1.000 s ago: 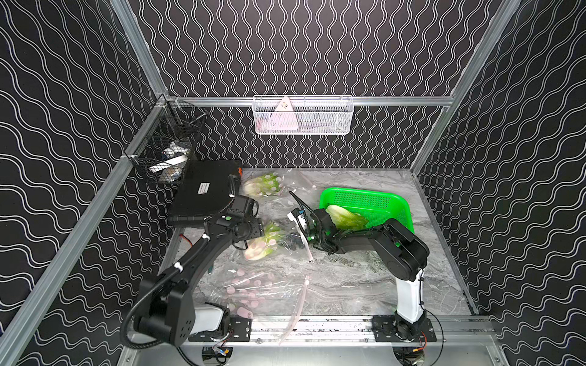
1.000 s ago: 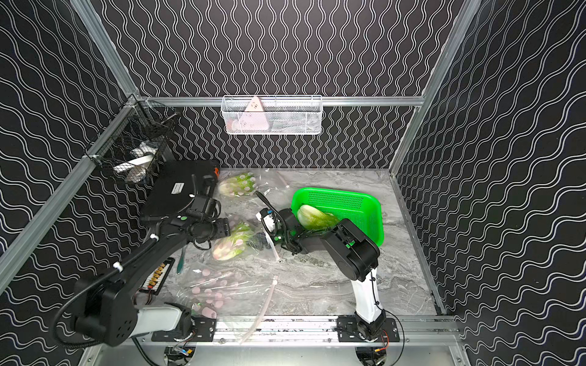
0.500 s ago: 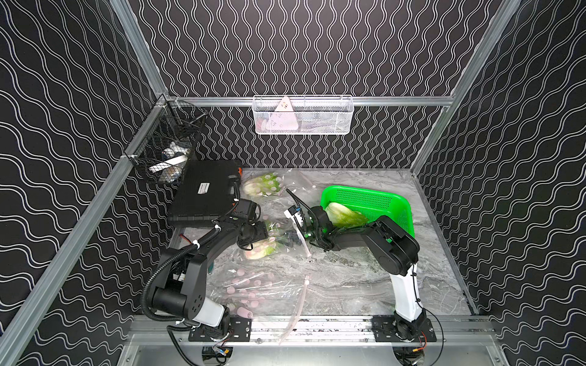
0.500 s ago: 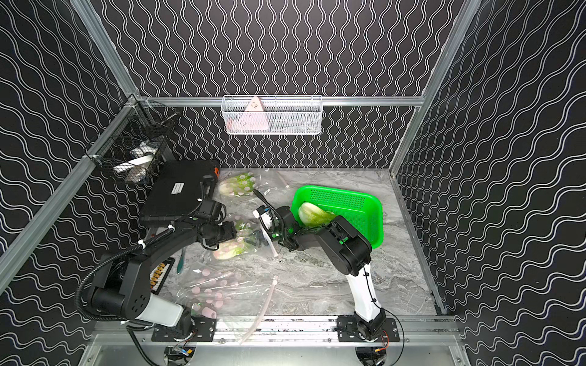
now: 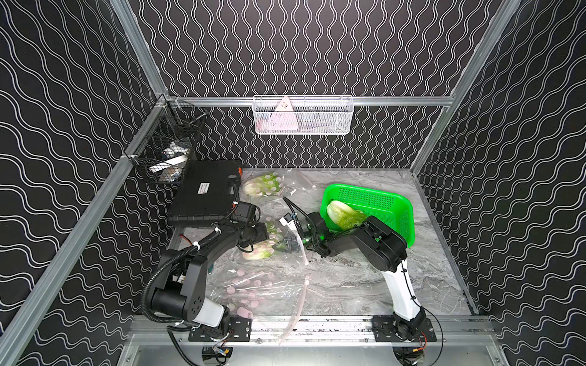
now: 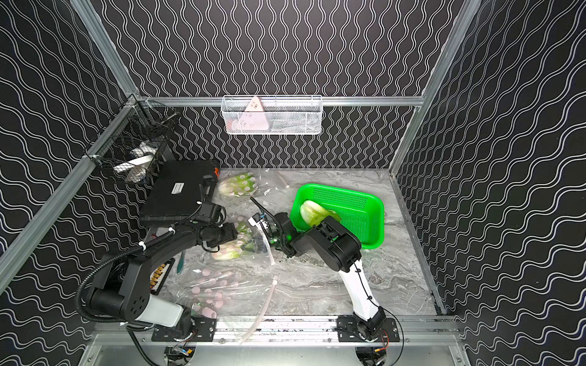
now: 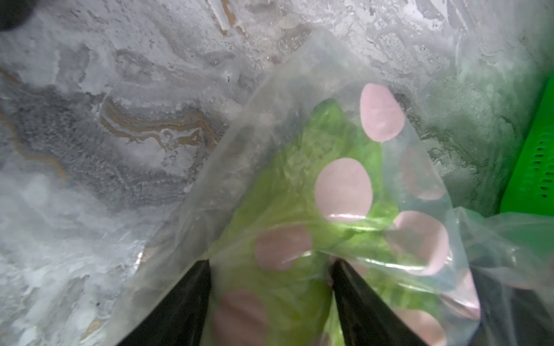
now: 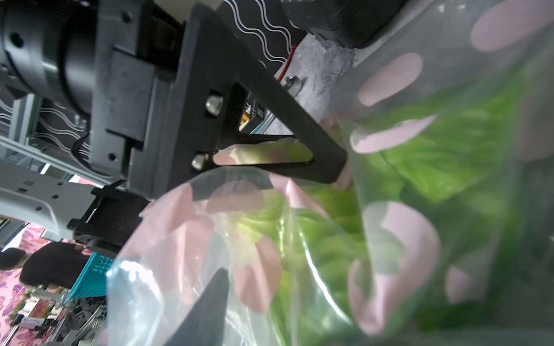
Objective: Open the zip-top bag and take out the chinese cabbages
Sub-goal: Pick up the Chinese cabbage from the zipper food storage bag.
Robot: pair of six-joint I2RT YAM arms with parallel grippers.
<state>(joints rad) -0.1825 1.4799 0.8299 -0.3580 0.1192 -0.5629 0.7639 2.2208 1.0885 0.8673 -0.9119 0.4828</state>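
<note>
A clear zip-top bag with pink dots lies mid-table with one of the chinese cabbages inside. My left gripper comes at it from the left. In the left wrist view its two black fingers press the plastic against both sides of the cabbage. My right gripper meets the bag from the right, at its mouth. The right wrist view shows one finger against plastic and green leaves; the other finger is hidden. Another cabbage lies in the green basket.
A second dotted bag with a cabbage lies at the back by the black case. A flat dotted bag lies near the front rail. A black wire basket and a white one hang on the walls.
The left gripper has lowered and turned onto the bagged cabbage. The right gripper has moved only a little at the bag's mouth.
</note>
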